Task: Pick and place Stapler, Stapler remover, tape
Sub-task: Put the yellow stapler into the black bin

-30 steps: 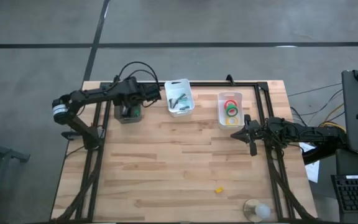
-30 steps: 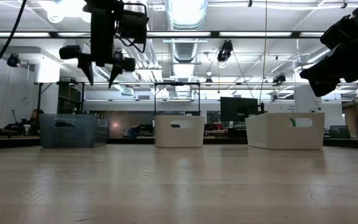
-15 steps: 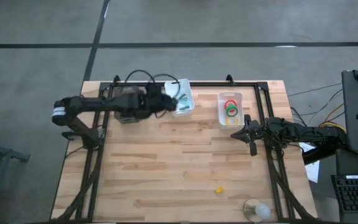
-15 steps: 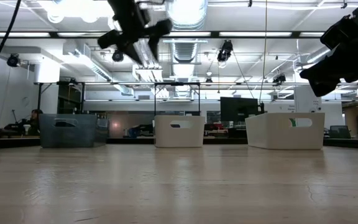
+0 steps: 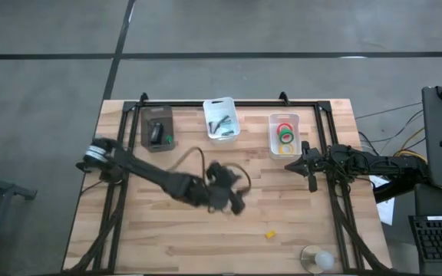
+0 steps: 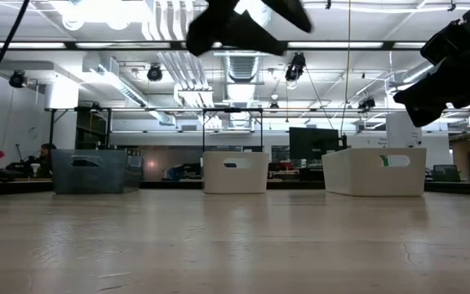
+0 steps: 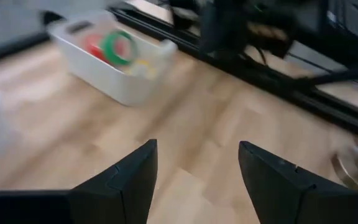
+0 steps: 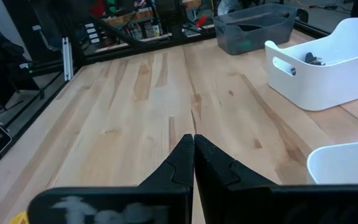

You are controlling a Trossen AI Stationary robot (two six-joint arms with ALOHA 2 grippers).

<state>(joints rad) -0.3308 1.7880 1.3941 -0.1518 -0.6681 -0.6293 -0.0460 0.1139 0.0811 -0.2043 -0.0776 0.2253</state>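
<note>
The tape rolls (image 5: 286,136), red, green and yellow rings, lie in the right white bin (image 5: 273,142), which also shows in the left wrist view as the white bin (image 7: 129,81). A black stapler (image 5: 156,133) lies in the dark grey bin (image 5: 157,115) at the far left. Dark staple removers (image 5: 219,123) lie in the middle white bin (image 5: 231,115). My left gripper (image 5: 235,201) hangs open and empty over the table's middle (image 7: 197,168). My right gripper (image 5: 311,175) waits shut near the right edge (image 8: 193,152), just on the near side of the tape bin.
A small yellow piece (image 5: 268,234) lies on the boards toward the near edge, and a clear round thing (image 5: 317,259) sits at the near right corner. A black frame rail (image 5: 229,102) runs behind the bins. Bare wood spreads across the table's middle and near left.
My left arm has swung from above the dark grey bin, past the middle white bin, out over the table's middle, moving right and toward the near edge. The stapler stays in the dark bin.
</note>
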